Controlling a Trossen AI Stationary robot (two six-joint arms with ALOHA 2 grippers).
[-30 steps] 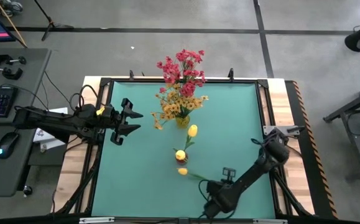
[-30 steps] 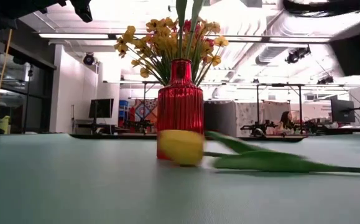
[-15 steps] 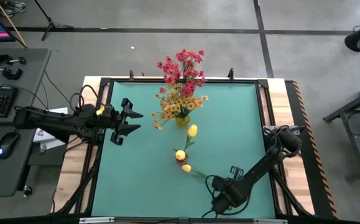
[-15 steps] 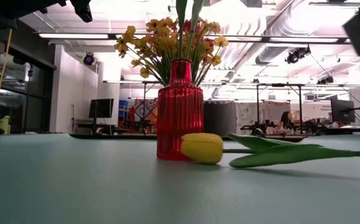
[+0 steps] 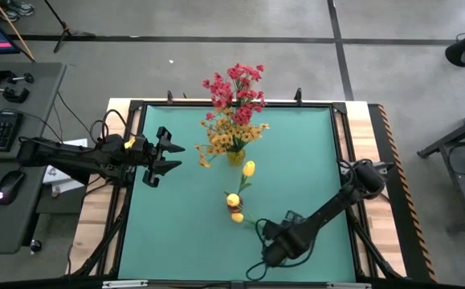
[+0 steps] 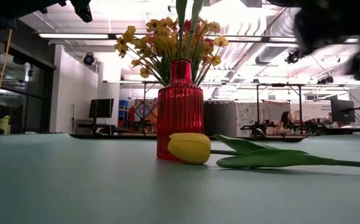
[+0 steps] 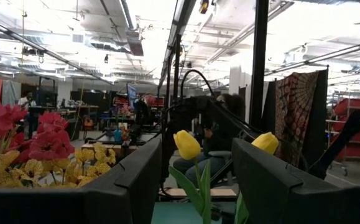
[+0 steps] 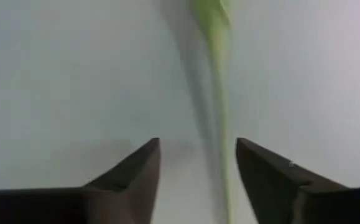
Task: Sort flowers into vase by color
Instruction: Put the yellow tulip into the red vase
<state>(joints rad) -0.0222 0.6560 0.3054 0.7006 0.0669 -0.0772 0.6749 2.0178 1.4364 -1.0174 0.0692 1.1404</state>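
The right pincer [image 5: 266,254] stood open near the desk's [image 5: 192,233] front edge, straddling the stem of a yellow tulip [image 6: 189,148] lying flat beside the red vase [image 6: 180,107]. The left pincer [image 5: 161,156] hung open at the left edge, holding nothing.

Red vase [image 5: 235,210] just behind lying tulip [image 5: 238,217]; more flowers standing nearby
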